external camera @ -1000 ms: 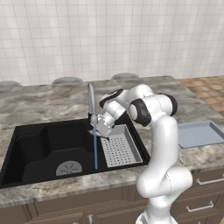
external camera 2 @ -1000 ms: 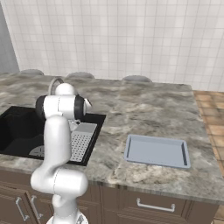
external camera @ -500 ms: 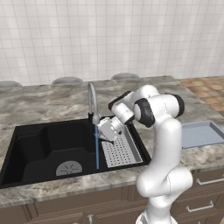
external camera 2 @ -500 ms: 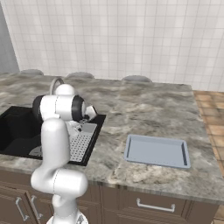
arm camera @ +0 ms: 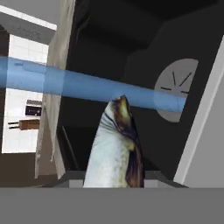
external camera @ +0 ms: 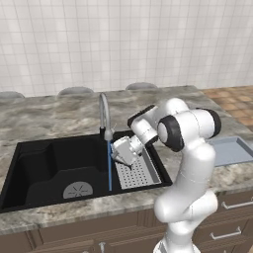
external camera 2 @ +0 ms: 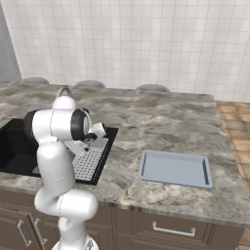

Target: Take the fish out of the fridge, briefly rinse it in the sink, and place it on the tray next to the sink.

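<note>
The fingers (arm camera: 114, 183) are clamped on the fish (arm camera: 116, 148), holding it out over the black sink (external camera: 49, 163), its far end right up against the blue stream (external camera: 109, 165) running from the faucet (external camera: 104, 116). The strainer (external camera: 138, 173) sits just beside, and the tray (external camera 2: 176, 168) lies on the bench (external camera 2: 161, 122), well apart to the right.
</note>
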